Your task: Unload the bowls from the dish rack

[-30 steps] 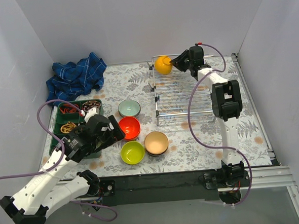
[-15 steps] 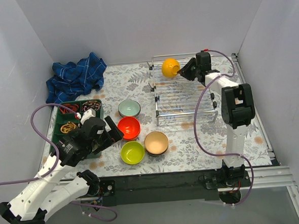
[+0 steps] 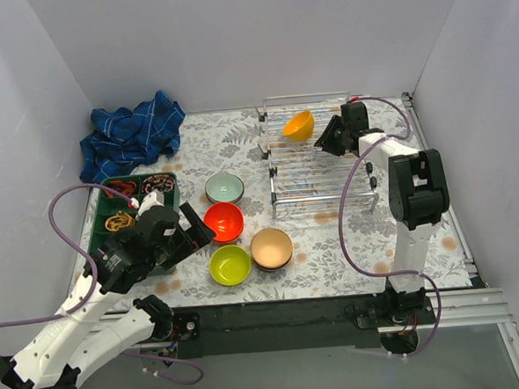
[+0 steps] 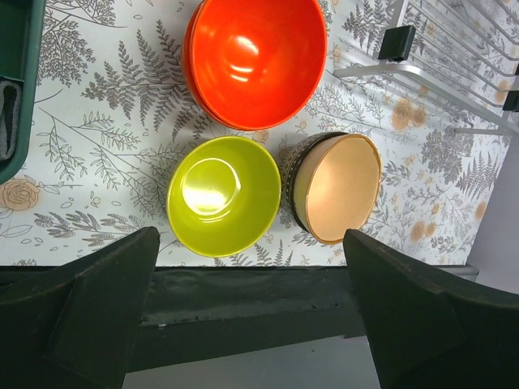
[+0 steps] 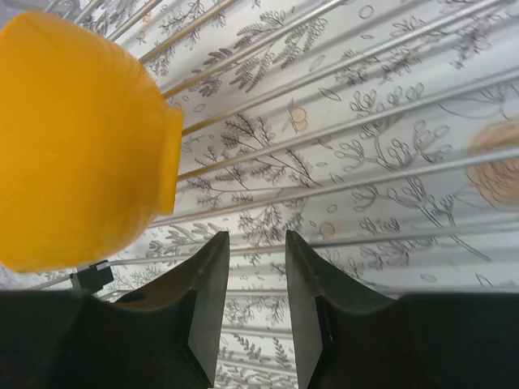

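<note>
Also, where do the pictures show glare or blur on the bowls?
Left wrist: sharp, with white glare patches inside the red-orange bowl and the lime green bowl. Right wrist: the orange-yellow bowl and dish rack wires look soft, the fern-print table beneath sharper. Top external: even light, soft shadows.

Glossy lime green bowl (image 4: 223,194), chrome wire rack (image 3: 316,178), blue cloth (image 3: 132,132)

1. Left arm (image 3: 82,324): white shells w/ black joints, chunky black wrist block.
2. Right arm (image 3: 409,238): same white links, big black housing approx. mid-arm.
3. Left cable (image 3: 63,196): thin, purple, loose loop.
4. Right cable (image 3: 339,218): purple too, long slack curve.
5. Left gripper (image 4: 250,235): matte black, broad wedge fingers.
6. Right gripper (image 5: 257,235): black fingers, curved inner edges, glossy sheen.
7. Left base (image 3: 175,327) & right base (image 3: 394,305): black mounts.
</note>
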